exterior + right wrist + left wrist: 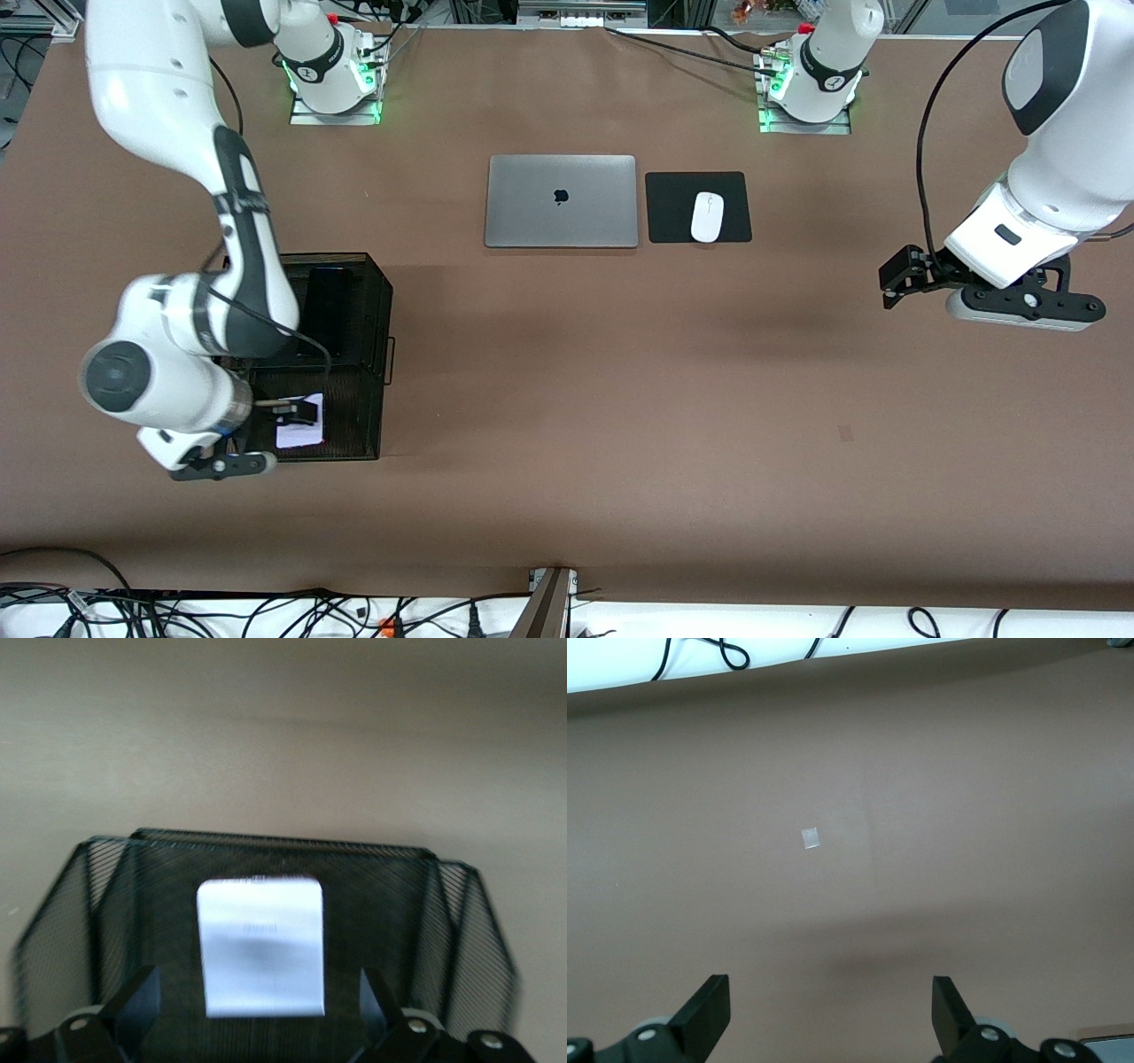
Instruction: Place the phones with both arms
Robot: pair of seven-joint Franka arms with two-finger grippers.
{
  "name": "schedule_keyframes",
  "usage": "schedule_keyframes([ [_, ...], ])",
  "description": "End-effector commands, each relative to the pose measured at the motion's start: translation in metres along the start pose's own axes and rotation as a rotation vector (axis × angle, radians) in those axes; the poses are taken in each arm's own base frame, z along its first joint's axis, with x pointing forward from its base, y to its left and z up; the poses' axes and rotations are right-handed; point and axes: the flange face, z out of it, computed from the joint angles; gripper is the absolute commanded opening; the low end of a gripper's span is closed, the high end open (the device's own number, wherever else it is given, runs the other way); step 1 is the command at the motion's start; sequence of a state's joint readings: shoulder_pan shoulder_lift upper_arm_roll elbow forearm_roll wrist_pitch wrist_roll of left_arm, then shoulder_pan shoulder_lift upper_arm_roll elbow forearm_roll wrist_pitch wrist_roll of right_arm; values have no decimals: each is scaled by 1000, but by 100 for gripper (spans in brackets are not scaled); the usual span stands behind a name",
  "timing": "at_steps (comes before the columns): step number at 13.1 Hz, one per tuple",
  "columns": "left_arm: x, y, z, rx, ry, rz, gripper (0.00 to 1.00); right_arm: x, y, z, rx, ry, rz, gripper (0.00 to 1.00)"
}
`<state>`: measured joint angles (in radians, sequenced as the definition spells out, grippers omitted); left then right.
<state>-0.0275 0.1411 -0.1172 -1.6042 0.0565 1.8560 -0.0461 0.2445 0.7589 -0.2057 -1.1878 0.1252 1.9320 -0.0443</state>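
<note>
A pale lavender-white phone lies flat on the floor of a black mesh basket, in the part nearer the front camera. My right gripper hangs just over it, open, with both fingers standing wide of the phone and not touching it. A long black slab phone rests in the basket's farther part. My left gripper waits open and holding nothing over bare table at the left arm's end.
A closed silver laptop and a white mouse on a black pad lie mid-table, toward the robots' bases. A small tape square marks the brown table under the left gripper. Cables run along the table's front edge.
</note>
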Motion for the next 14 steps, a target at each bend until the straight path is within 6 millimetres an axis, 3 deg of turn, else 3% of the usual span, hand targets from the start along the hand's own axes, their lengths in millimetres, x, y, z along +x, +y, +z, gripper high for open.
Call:
schedule_keyframes([
  [1,1,-7,-7,14,-5,10,100,-32,13,-76,32,-72,20,100],
  [3,1,-8,-7,15,-5,8,100,-60,27,-120,42,-88,30,100],
  [6,0,-8,-7,16,-6,9,100,-114,55,-169,5,-83,48,100],
  [8,0,-8,-6,15,-8,10,100,-150,87,-190,-4,-76,85,100],
  [10,0,-8,-6,16,-8,9,100,-173,109,-213,15,-53,118,100],
  [14,0,-7,-6,19,-7,10,100,-194,106,-238,-16,-79,114,100],
])
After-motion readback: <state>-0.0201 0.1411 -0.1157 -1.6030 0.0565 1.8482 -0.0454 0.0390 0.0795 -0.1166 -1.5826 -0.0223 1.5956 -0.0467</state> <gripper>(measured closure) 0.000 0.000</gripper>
